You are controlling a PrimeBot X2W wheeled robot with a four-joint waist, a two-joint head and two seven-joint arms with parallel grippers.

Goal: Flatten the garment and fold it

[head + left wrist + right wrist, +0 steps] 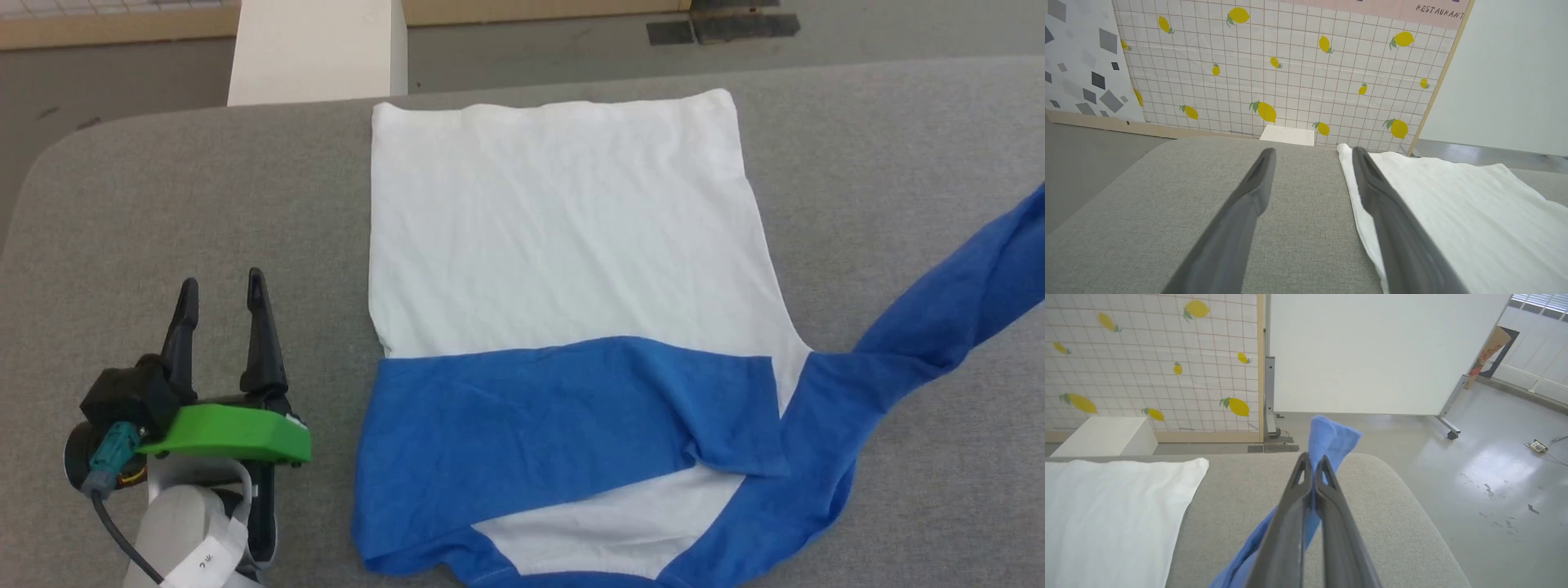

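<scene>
My right gripper (1314,460) is pinched tight on the blue sleeve (1333,437), whose end pokes up past the fingertips while the rest hangs down over the grey table (1241,490). The white part of the shirt (1106,510) lies flat on the table at the left, apart from the fingers.

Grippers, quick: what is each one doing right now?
Left gripper: open, empty, beside the shirt.
Right gripper: closed on the shirt's blue sleeve.
</scene>
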